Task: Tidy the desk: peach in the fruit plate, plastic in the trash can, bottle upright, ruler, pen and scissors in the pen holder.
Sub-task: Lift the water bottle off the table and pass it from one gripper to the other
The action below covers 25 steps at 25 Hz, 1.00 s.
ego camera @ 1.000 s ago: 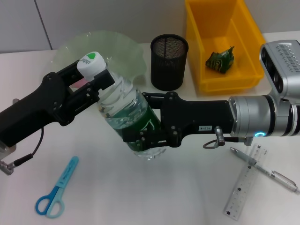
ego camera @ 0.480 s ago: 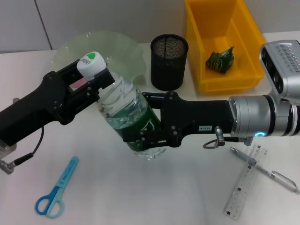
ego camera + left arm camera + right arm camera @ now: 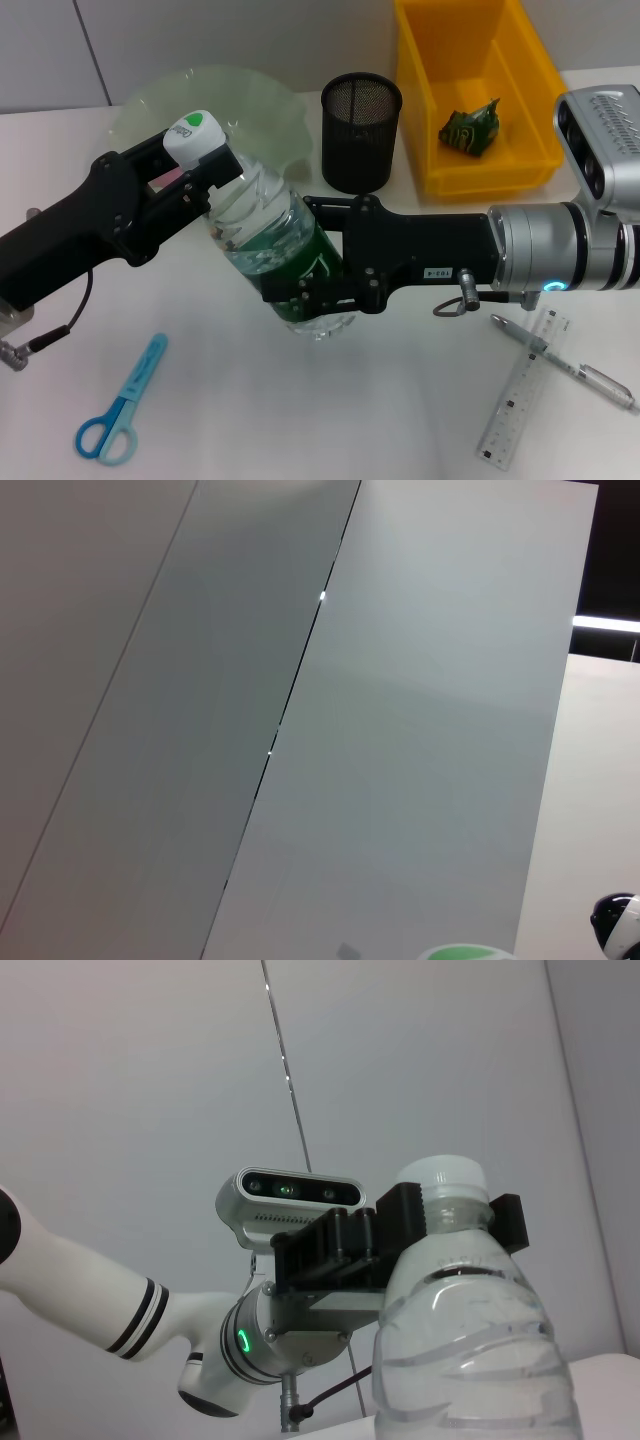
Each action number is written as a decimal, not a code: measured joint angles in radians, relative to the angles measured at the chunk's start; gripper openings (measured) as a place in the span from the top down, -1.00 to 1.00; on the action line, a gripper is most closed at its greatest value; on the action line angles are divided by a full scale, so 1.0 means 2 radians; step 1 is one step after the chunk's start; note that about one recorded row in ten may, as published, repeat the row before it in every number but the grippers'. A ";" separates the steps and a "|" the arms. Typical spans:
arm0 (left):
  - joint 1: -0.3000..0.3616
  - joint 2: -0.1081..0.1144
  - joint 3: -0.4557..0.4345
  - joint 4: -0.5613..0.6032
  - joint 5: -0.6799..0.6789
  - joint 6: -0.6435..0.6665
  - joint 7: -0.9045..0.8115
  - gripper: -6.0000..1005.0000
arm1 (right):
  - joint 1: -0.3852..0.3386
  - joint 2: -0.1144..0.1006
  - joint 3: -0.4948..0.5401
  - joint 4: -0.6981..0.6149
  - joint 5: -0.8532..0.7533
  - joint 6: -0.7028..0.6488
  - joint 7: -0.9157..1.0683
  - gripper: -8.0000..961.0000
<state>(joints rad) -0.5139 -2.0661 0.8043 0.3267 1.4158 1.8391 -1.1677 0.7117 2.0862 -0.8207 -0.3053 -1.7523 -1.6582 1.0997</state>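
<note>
Clear bottle (image 3: 272, 246) hasn't budged over the last second: left gripper (image 3: 205, 165) clamped at its neck, right gripper (image 3: 318, 275) clamped round its body, tilted above desk, uprighting stalled.

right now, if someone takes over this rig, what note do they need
Left gripper: jaws shut on the neck of the bottle, just under the cap.
Right gripper: jaws shut on the bottle's lower body. The bottle is tilted in both grips, in front of the fruit plate.
Done: plastic lies in the yellow trash can.
Left: stand the bottle upright and let go. Scissors, pen and ruler lie on the desk; the pen holder looks empty. The peach is just visible in the plate; the left arm hides part of it.
</note>
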 joint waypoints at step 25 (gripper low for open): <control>-0.001 0.001 0.001 0.005 0.001 0.005 -0.020 0.11 | 0.001 0.000 0.001 -0.002 0.000 -0.001 0.004 -0.71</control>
<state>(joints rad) -0.5161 -2.0632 0.8056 0.3357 1.4174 1.8487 -1.2068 0.7133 2.0862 -0.8187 -0.3092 -1.7516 -1.6609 1.1081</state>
